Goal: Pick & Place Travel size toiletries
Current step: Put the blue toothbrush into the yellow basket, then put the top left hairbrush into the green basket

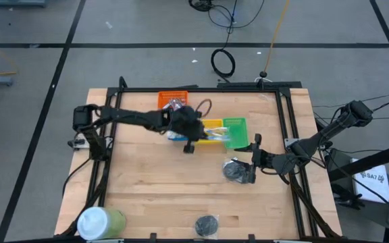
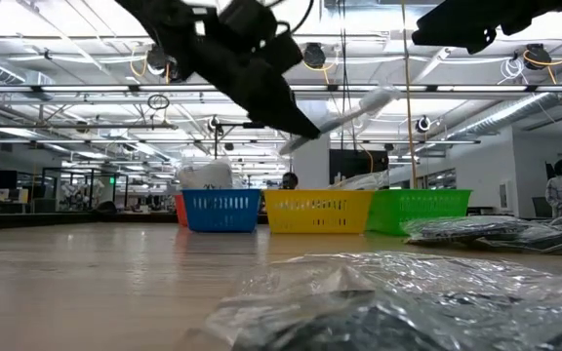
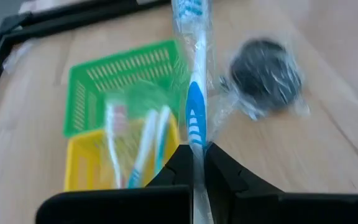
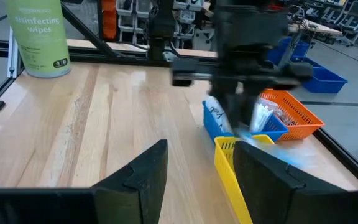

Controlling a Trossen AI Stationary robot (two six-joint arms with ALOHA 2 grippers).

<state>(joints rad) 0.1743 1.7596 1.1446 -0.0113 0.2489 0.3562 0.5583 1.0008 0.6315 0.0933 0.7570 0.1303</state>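
Jaws of the left gripper pinch a wrapped blue-and-white toothbrush, held above the yellow tray; its handle end sticks out beyond them. More toothbrushes lie blurred in that tray. Right gripper hovers over a bagged dark disc on the tabletop, jaws spread. Orange tray contents unclear.

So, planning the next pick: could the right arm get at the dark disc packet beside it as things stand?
Probably yes. The right gripper hangs open right beside the dark disc packet, with nothing over it, and the left gripper is away over the trays, shut on a blue toothbrush.
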